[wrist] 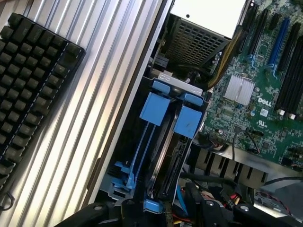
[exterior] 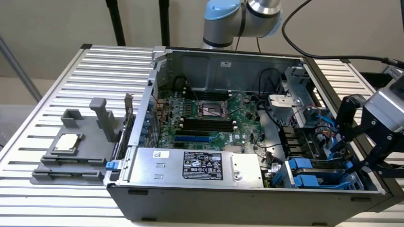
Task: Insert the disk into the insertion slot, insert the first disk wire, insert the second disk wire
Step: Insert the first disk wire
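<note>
Ribbed silver metal counter (exterior: 57,208), open grey computer case (exterior: 252,208) on it; black hand (exterior: 356,151) hovers, part open, just above the grey blue-tabbed drive cage slot (exterior: 312,172).

robotics lab: opened pc case (exterior: 252,205), slatted bench (exterior: 63,80)

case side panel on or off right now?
Off. In the exterior view the case is open on top, with the motherboard and the silver power-supply box exposed inside.
</note>
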